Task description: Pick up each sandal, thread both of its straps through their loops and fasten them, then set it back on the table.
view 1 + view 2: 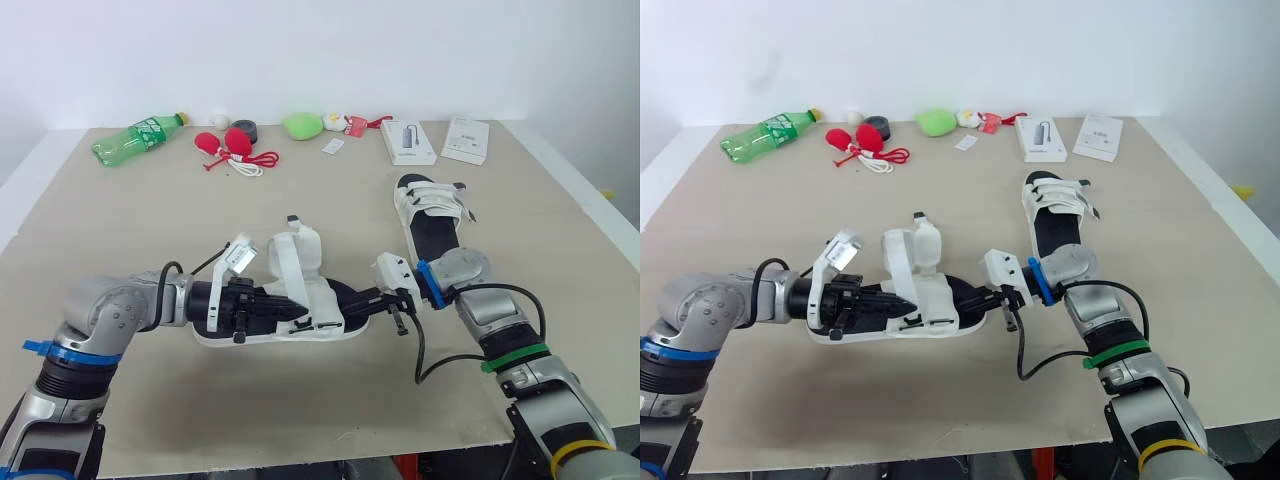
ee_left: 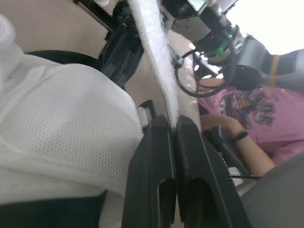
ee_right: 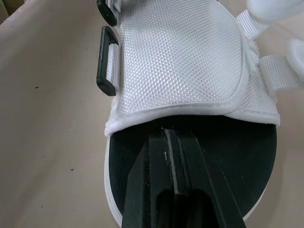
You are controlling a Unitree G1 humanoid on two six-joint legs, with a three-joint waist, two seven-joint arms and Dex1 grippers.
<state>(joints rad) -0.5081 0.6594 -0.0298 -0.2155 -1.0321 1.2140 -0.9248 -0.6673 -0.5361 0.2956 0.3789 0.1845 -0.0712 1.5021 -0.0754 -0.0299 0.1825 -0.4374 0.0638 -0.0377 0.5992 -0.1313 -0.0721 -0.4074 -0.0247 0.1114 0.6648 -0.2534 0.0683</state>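
A white sandal with a black footbed (image 1: pixel 300 305) lies flat mid-table between my two grippers. My left gripper (image 1: pixel 298 312) is shut on one of its white straps (image 2: pixel 159 61), which rises from between the fingertips (image 2: pixel 183 126). My right gripper (image 1: pixel 368 300) comes in from the other end, shut, its tips (image 3: pixel 170 135) on the black footbed just under the edge of the white mesh upper (image 3: pixel 175 57). A black loop (image 3: pixel 105 61) sits at the upper's side with no strap through it. The second sandal (image 1: pixel 430 215) lies flat further back on the right, straps loose.
Along the table's far edge lie a green bottle (image 1: pixel 135 138), red bulb-shaped items with a cord (image 1: pixel 228 146), a black tape roll (image 1: pixel 246 130), a green soft toy (image 1: pixel 302 124) and two white boxes (image 1: pixel 408 140) (image 1: pixel 465 140). A person in a pink shirt (image 2: pixel 256 109) sits near my right arm.
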